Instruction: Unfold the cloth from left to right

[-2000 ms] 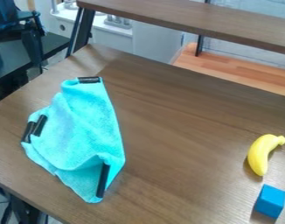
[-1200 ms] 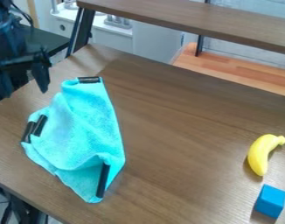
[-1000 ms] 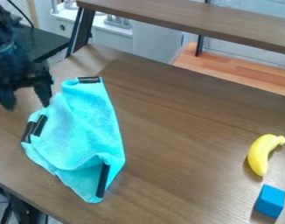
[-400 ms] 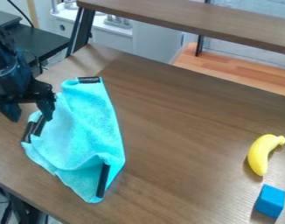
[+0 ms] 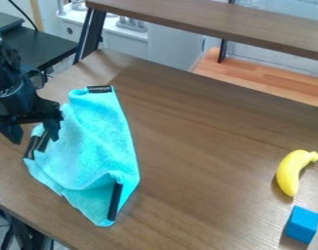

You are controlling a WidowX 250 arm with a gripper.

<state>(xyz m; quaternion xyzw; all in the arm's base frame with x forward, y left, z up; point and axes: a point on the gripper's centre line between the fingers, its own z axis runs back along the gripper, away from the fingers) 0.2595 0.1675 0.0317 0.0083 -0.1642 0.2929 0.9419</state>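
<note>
My gripper [image 5: 36, 138] hangs at the left, open, its two fingers spread above the cloth's left corner. One finger overlaps the cloth near the black strips there; the other stands to the left of it. The turquoise cloth [image 5: 96, 151] lies rumpled and partly folded on the left part of the table. Black strips mark its top corner, its left corner and its lower right edge. Whether the fingers touch the cloth, I cannot tell.
A yellow banana [image 5: 292, 172] and a blue block [image 5: 301, 224] lie at the table's right side. The brown table [image 5: 188, 161] has a raised shelf [image 5: 213, 22] along its back. A dark surface [image 5: 48, 46] stands behind the arm at the upper left.
The gripper came in from the upper left, moving down and right over the table to the cloth's left corner, then slightly lower. Cloth, banana and block have not moved.
</note>
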